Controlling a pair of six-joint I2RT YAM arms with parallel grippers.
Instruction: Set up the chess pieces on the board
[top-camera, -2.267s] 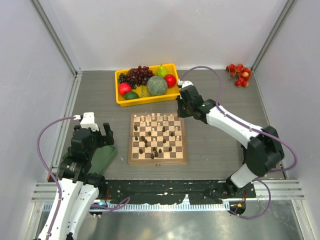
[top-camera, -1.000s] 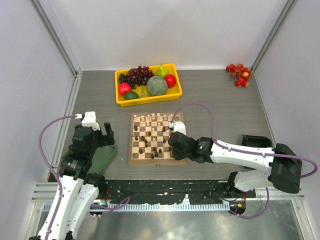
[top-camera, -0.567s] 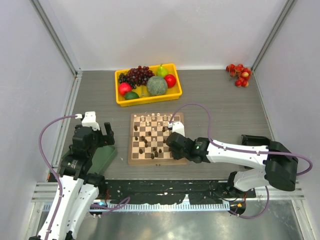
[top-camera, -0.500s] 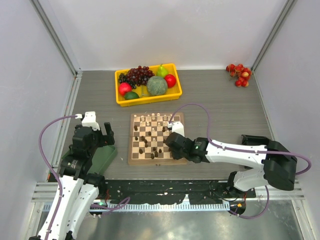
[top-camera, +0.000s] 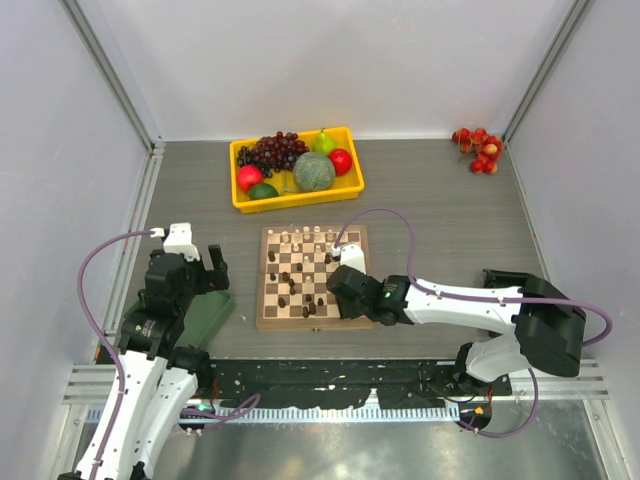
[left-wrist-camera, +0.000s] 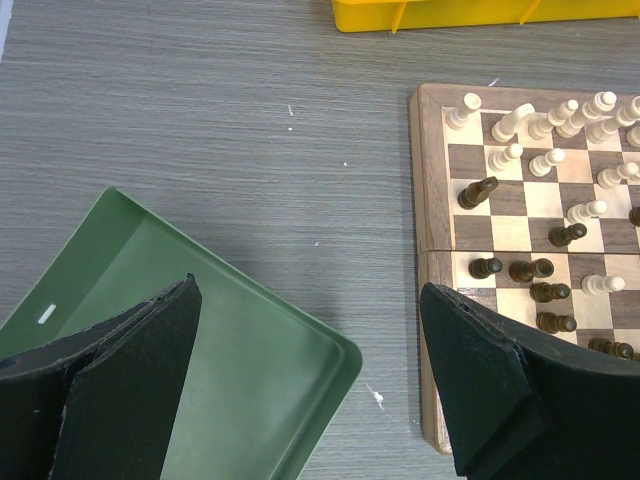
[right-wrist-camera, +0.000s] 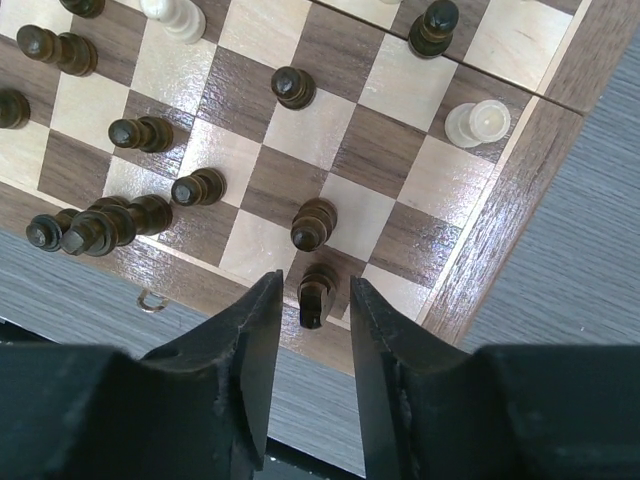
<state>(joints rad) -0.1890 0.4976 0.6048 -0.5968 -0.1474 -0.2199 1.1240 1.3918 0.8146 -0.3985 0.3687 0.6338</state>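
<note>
- Wooden, checked tan and brown, flat on the table (top-camera: 450, 240) between the two arms: the board (top-camera: 290, 323), edges roughly square with the table's.
- Cream chess pieces (left-wrist-camera: 506, 156) mostly along the far rows, dark ones scattered over the nearer half. Several dark ones standing upright close to the near rim.
- Pictured on the row beside the near rim, close to the right corner: one dark chessman (right-wrist-camera: 316, 295). Long axis in line with the fingers in the wrist view, one end toward the rim, the other toward mid-board. Upright or tipped: impossible to tell.
- Narrowly parted, right gripper (right-wrist-camera: 315, 279) low over that square, one finger either side of the dark chessman. Slivers of board showing on both sides, no contact visible.
- Spread wide with nothing between, left gripper (left-wrist-camera: 310, 290) above a corner of a green tray (left-wrist-camera: 200, 330), left of the board.
- Against 2.3 seconds back: right gripper brought from the board's far right corner, near the yellow tray (top-camera: 300, 197), to the near right. Over the last half second, only a slight creep leftward. Left gripper unmoved.
</note>
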